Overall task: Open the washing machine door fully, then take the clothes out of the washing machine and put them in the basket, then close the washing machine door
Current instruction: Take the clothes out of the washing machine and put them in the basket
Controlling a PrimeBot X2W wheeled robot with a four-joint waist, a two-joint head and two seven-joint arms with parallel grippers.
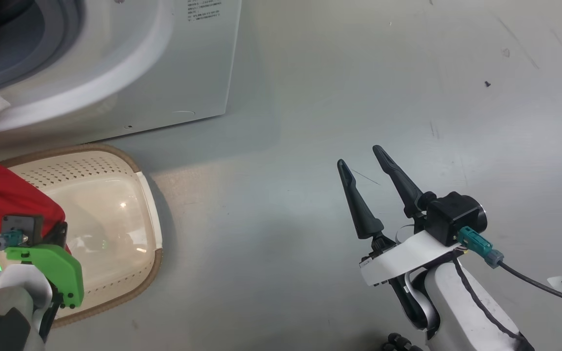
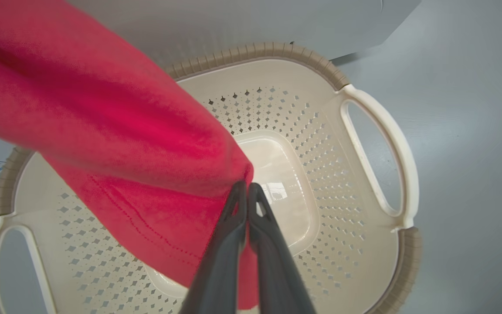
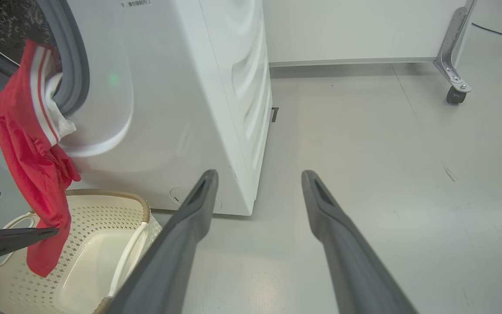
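The left tool [image 2: 246, 189] is pinched shut on the red clothes [image 2: 116, 131] at its tips, holding their lower end above the middle of the basket [image 2: 320, 144], while their upper end hangs from the mouth of the washing machine [image 3: 181, 87]. The right tool [image 3: 259, 173] hangs open over the floor [image 3: 364, 174], well apart from the clothes.

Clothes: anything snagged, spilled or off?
Not fully out: the clothes hang from the drum mouth of the washing machine down over the basket, lower end pinched by the left gripper. Nothing spilled or damaged.
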